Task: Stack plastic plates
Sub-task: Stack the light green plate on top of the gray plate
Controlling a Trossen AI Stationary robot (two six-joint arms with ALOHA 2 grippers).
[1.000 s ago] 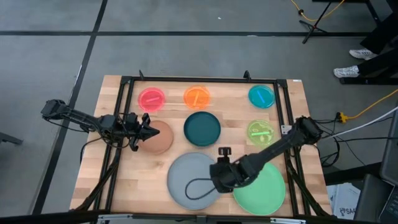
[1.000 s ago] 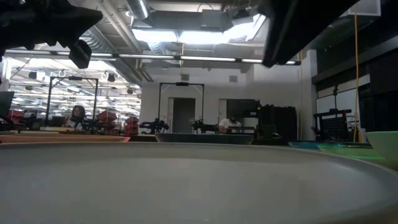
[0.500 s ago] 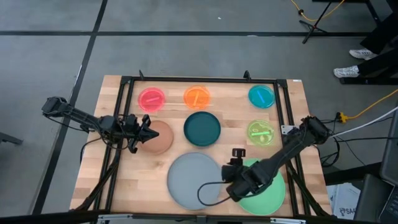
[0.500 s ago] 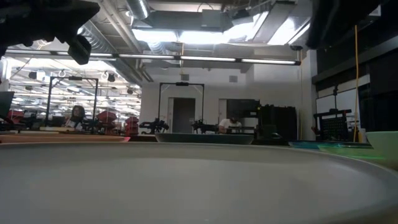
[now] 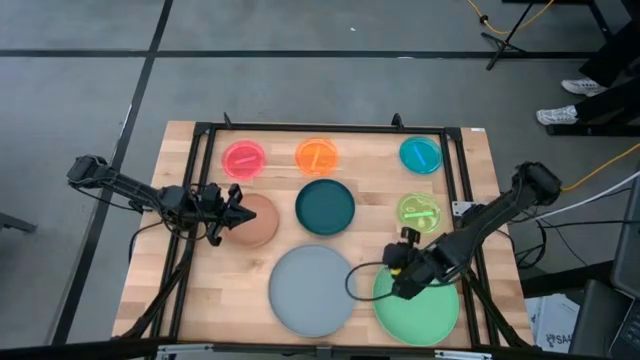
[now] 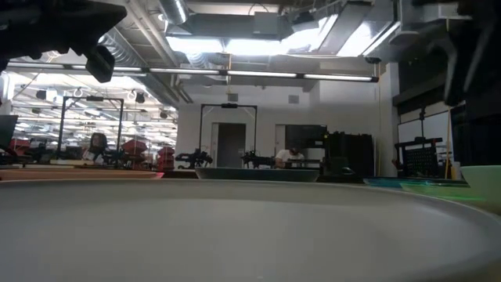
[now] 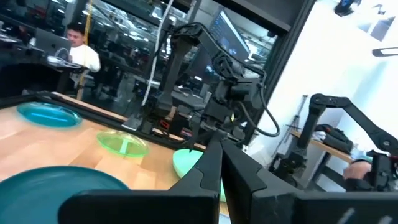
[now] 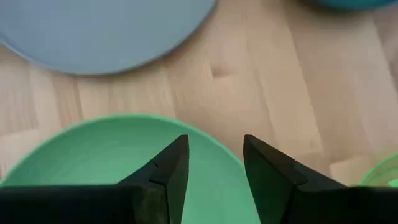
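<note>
wooden table (image 5: 470, 180) | eight plates, unstacked, empty; right gripper (image 5: 401, 270) over green plate (image 5: 425, 315), slightly parted, empty

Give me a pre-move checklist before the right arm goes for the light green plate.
1. Right end effector open: ok.
2. It hangs over the light green plate, at the rim nearest the grey plate: ok.
3. Fingers touching that rim: not yet.
4. Both large plates bare, nothing stacked: ok.
5. Left end effector away from this, over the brown plate, shut: ok.
</note>
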